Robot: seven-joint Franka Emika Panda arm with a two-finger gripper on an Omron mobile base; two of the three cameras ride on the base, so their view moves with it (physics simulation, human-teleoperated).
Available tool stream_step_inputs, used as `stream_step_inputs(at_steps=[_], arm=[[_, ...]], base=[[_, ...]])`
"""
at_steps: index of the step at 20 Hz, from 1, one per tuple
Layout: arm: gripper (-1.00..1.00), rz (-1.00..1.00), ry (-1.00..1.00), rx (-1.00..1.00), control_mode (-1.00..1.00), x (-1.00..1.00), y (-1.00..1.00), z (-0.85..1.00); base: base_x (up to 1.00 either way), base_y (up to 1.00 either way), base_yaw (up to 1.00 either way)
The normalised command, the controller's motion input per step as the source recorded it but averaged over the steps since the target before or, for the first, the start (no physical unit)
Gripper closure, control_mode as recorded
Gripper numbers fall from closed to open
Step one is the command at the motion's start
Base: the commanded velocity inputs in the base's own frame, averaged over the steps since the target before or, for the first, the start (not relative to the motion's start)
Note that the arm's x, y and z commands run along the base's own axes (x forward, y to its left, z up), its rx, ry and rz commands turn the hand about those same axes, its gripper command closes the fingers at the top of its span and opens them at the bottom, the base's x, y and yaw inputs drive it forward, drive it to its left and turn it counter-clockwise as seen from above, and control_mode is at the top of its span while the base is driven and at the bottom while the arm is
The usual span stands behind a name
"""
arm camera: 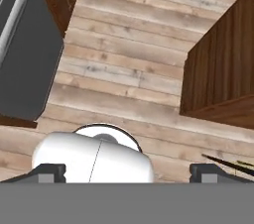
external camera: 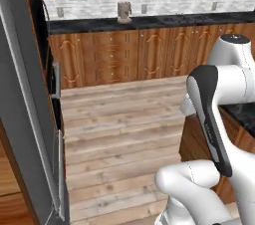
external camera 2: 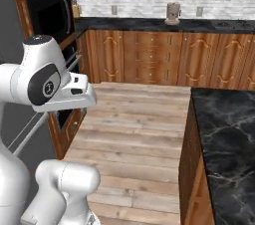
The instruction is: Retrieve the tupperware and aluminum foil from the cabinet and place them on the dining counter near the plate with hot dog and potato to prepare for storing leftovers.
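My jaws (arm camera: 127,172) stand wide and hold nothing above the plank floor (arm camera: 129,69), the black marble desk (external camera 2: 226,139) cut off at the frame's edge.

Scene is lit evenly and brightly; no distinct light source can be placed. Only soft shading is seen under the black marble island top (external camera 2: 224,134). No glare is noted. Rendered textures are coarse and slightly blurred on the pale wood plank floor (external camera: 119,119).
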Motion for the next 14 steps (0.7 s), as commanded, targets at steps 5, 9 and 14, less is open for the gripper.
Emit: stream_step_inputs(at_steps=[5, 9, 14], arm=[[-1.00, 0.00, 0.00, 0.00, 1.00, 0.00, 0.00, 0.00], [-1.00, 0.00, 0.00, 0.00, 1.00, 0.00, 0.00, 0.00], [-1.00, 0.00, 0.00, 0.00, 1.00, 0.00, 0.00, 0.00]], base=[[1.00, 0.45, -0.23], [1.00, 0.00, -0.06], [1.00, 0.00, -0.02]])
